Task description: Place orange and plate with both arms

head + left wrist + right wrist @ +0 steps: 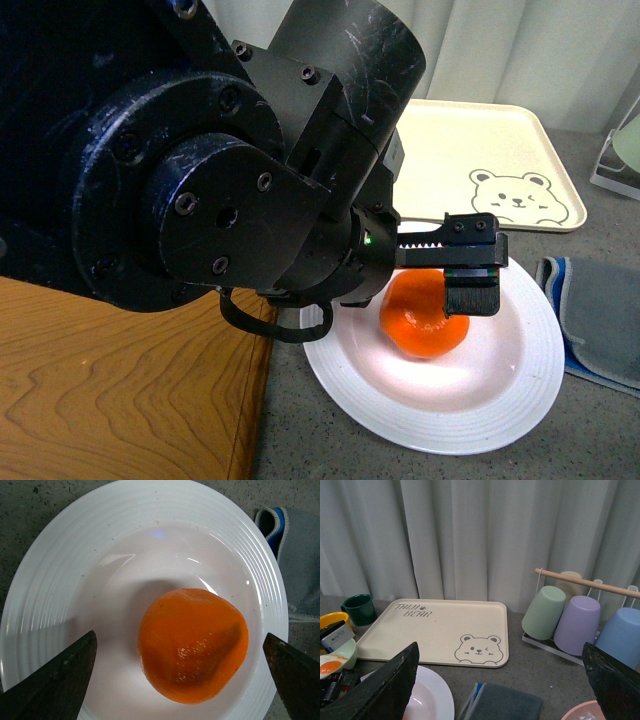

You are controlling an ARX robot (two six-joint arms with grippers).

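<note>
The orange (424,316) lies in the white plate (500,395) on the grey counter, a little off the plate's middle. My left gripper (432,268) hangs just above the orange, open and empty. In the left wrist view the orange (193,650) sits between the two dark fingertips (65,677), which stand wide apart and clear of it, over the plate (75,575). My right gripper (500,680) is open and empty, held up and away. Its view shows only an edge of the plate (434,695); the orange is almost out of that view.
The cream bear-print tray (480,160) lies behind the plate. A grey-blue cloth (600,320) lies to its right. A wooden board (120,390) is at the left. A rack of upturned cups (575,617), a green mug (360,609) and a fried egg (330,666) show in the right wrist view.
</note>
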